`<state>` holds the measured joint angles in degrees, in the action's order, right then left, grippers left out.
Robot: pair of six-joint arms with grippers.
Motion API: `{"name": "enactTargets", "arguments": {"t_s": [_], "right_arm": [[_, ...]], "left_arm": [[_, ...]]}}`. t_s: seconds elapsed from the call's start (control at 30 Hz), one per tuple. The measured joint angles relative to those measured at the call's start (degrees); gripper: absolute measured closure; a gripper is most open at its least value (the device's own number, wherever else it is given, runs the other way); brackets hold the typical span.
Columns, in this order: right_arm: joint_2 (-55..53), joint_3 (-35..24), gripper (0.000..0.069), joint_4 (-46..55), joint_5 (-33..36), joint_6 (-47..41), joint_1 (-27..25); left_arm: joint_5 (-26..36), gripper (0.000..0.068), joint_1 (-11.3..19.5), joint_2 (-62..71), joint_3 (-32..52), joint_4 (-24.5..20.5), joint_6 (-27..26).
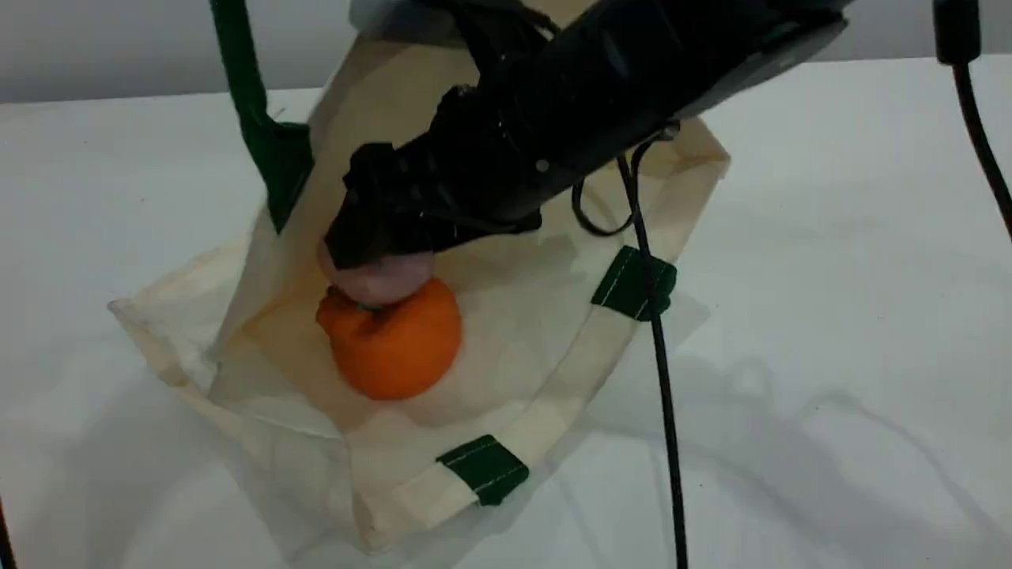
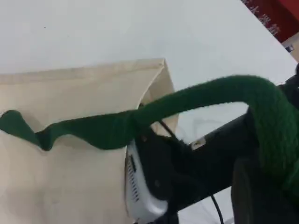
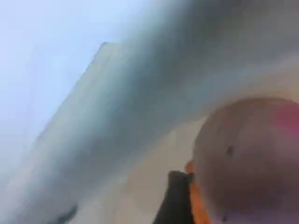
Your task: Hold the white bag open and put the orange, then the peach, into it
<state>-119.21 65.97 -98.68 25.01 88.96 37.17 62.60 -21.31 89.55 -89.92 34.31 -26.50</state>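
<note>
- Bench (image 1: 830,237): white surface carrying the white bag; it fills the area around the bag in the scene view and the upper part of the left wrist view.
- White bag (image 1: 506,332): cream canvas tote lying on the bench with its mouth raised and open toward the camera. Two dark green stitched patches (image 1: 484,468) sit on the near rim band. In the left wrist view the bag's outer panel (image 2: 70,177) fills the lower left.
- Right arm (image 1: 601,87): black, entering from the top edge and reaching down at a slant into the bag's mouth. A black cable (image 1: 662,371) hangs from it across the bag's right rim and the bench.
- Green strap handle (image 1: 245,87): pulled upward out of the top edge of the scene view, lifting the bag's far side. In the left wrist view the strap (image 2: 187,105) runs from the bag panel up over the left tool's tip at lower right.
- Left tool (image 2: 271,186): only a dark tip shows, with the strap draped on it; whether the jaws are apart or together cannot be told.
- Right tool (image 1: 379,237): inside the bag, directly over the fruits and clamped on the peach.
- Orange (image 1: 393,340): resting on the bag's inner panel, inside the bag.
- Peach (image 1: 378,278): pale pink, held at the right tool's tip, touching the knobby top of the orange. In the right wrist view the peach (image 3: 247,158) appears blurred and close, with an orange sliver below it.
</note>
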Motion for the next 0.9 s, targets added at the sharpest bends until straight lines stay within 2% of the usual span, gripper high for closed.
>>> {"name": "enactTargets", "arguments": {"t_s": [0.2,0.53,0.9], "right_arm": [[2.21,0.00,0.0135,5.55,-1.15,-4.37,-2.43],[3.21,0.00,0.0134,23.40,3.79,-19.93,-3.52],[8.82,0.00,0.0134,30.43,6.82,-23.88,-5.35]], "left_arm": [[-0.26,0.0618,0.00,0.00,0.00,-1.81,0.00],[-0.49,0.0618,0.00,0.00,0.05,-1.98,0.00],[-1.02,0.0619,0.00,0.58,0.16,-4.55,0.15]]}}
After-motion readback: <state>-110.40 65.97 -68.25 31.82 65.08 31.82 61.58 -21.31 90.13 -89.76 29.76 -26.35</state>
